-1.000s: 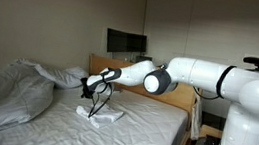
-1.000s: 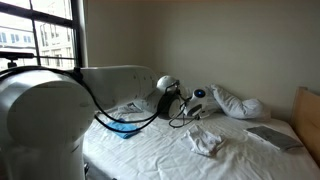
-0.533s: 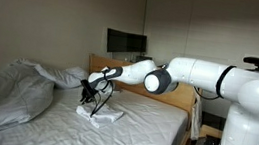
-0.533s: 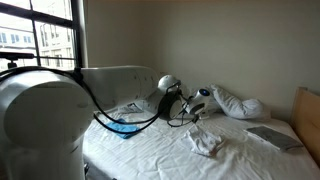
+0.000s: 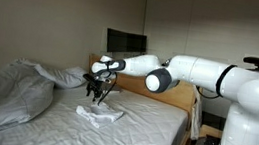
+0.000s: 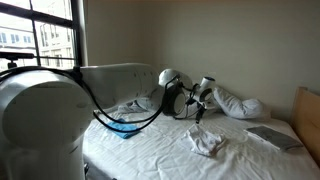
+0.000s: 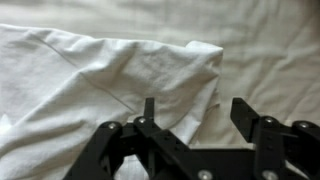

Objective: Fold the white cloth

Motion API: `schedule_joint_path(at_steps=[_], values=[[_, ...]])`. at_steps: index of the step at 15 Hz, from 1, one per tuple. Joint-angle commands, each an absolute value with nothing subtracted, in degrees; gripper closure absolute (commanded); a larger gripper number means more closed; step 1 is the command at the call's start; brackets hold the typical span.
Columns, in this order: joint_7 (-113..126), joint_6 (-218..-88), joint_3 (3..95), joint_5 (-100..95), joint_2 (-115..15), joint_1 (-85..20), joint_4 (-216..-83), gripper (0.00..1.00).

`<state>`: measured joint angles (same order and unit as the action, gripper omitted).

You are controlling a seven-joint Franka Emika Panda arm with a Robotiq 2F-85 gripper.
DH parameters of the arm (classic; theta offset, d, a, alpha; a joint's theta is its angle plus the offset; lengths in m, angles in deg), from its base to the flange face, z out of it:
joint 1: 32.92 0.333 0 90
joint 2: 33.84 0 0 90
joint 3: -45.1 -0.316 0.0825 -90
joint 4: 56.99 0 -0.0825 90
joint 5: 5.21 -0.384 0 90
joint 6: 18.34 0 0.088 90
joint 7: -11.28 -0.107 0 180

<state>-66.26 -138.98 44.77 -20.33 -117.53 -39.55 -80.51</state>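
Note:
The white cloth (image 5: 99, 117) (image 6: 207, 142) lies in a small crumpled heap on the bedsheet in both exterior views. My gripper (image 5: 96, 84) (image 6: 200, 106) hangs a short way above it, pointing down, apart from the fabric. In the wrist view the white cloth (image 7: 100, 80) fills the left and middle, one folded edge running toward a corner at upper right. My gripper (image 7: 197, 106) is open there; the two dark fingers (image 7: 244, 112) stand wide apart with only the cloth far below showing between them.
A big rumpled duvet (image 5: 6, 92) covers the bed's far side, and pillows (image 6: 240, 104) lie by the wooden headboard (image 5: 180, 97). A grey flat item (image 6: 272, 137) rests near the headboard. A monitor (image 5: 123, 43) stands behind the bed; a window (image 6: 40, 40) is on one wall.
The gripper has opened above the cloth. The cloth still lies in a crumpled heap on the sheet.

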Motion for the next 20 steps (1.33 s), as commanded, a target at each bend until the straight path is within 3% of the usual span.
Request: schedule_joint_path(at_steps=[1,9,20], values=[[-70.23,-130.27,47.93,-17.24,-112.36,-38.84,-83.28,0.00],[-73.45,-111.53,50.73,-16.82,-106.02,-37.82,-82.89,0.00],[-72.59,-111.25,51.45,-18.22,-106.19,-37.81,-79.76,0.00]])
